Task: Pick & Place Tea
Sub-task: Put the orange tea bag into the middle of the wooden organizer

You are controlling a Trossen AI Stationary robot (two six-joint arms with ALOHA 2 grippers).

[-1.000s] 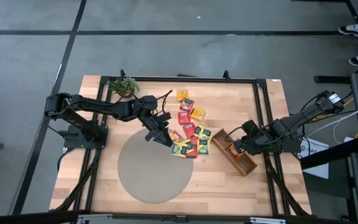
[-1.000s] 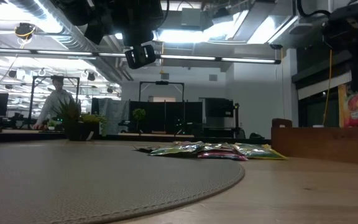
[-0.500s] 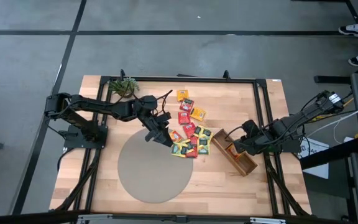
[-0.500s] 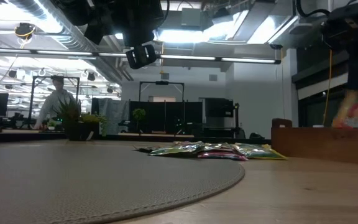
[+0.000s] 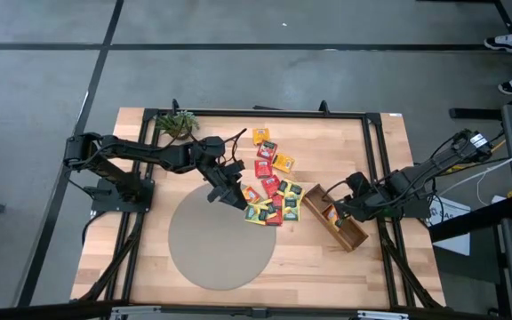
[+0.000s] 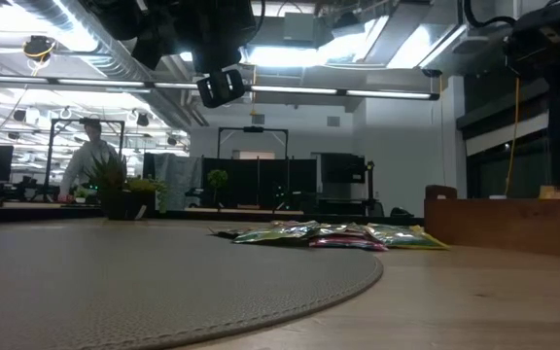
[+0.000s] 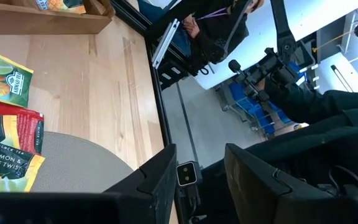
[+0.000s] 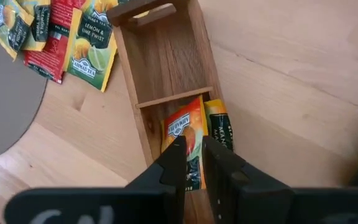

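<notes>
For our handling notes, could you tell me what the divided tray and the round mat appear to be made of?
The divided tray looks like brown wood, matte, with visible grain. The round mat looks like grey leather or faux leather: the low view shows a pebbled texture and a stitched edge, though the exact material is unclear.

Sachets [image 5: 269, 188] heaped mid-counter [image 5: 380, 160], between mat [image 5: 220, 240] and tray [image 5: 336, 228]. Two sachets in tray's middle compartment. Plant [image 5: 177, 124] at far left corner.

High view straight down, whole table [image 5: 327, 267]. Low view at tabletop level, facing room. Wrist views close; right shares tray [image 8: 166, 74] and sachets [image 8: 73, 37] with high.
</notes>
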